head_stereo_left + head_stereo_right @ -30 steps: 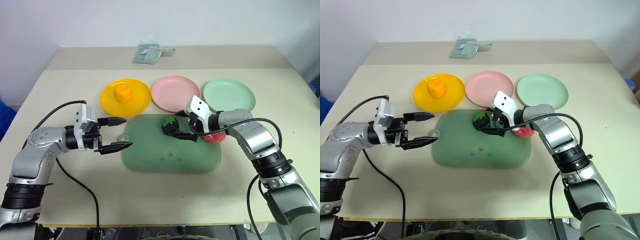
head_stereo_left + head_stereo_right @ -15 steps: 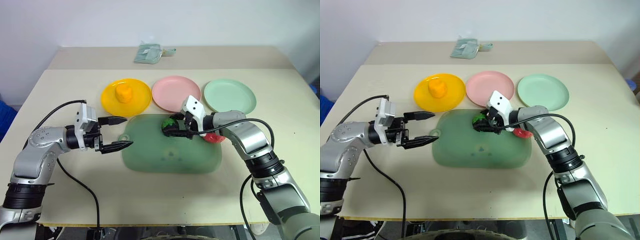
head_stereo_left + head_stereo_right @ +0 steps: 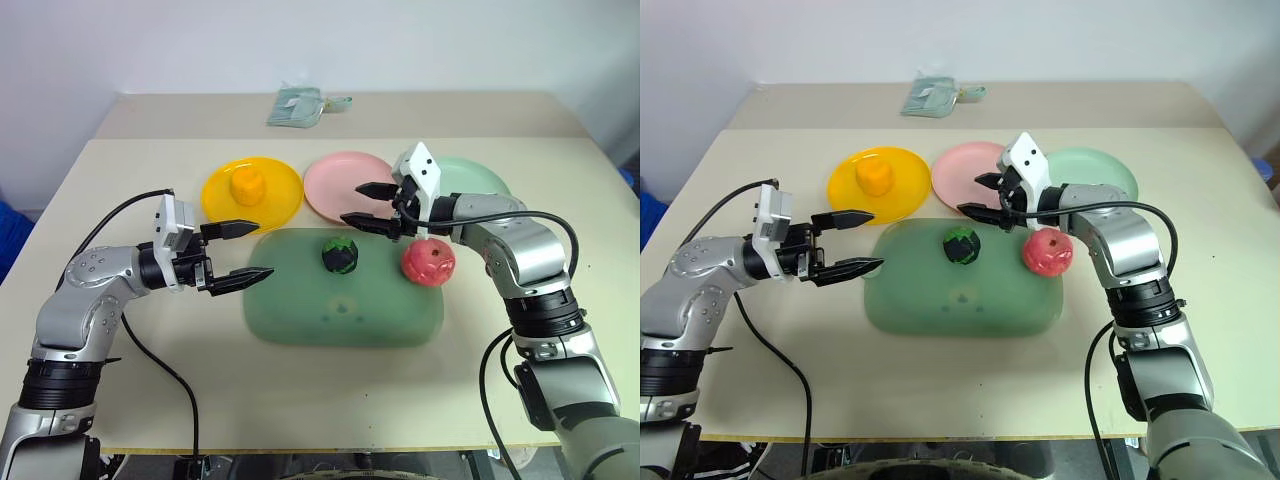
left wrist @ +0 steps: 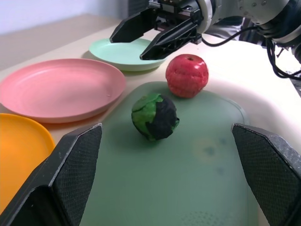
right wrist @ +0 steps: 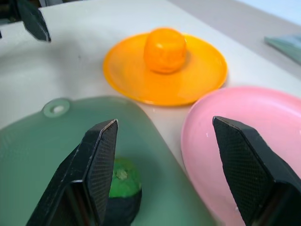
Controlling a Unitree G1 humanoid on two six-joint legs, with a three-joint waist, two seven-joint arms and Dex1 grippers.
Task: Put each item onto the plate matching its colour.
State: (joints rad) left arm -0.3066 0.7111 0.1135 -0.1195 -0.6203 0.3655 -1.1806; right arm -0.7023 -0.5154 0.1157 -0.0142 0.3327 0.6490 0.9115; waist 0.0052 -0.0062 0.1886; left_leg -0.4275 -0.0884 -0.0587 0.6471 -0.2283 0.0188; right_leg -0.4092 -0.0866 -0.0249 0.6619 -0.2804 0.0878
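Green rounded mat (image 3: 345,290) at centre bears lumpy green ball (image 3: 340,254) and glossy apple (image 3: 428,260); both grippers (image 3: 237,251) (image 3: 366,204) gape empty.

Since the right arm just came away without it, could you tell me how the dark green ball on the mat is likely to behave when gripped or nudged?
The dark green ball looks round with no flat base, so it would probably roll if nudged. Its curved sides may slip from narrow jaws unless pinched across its middle. It seems small and toy-like, so likely light. The green mat under it looks flat, offering little to stop it.
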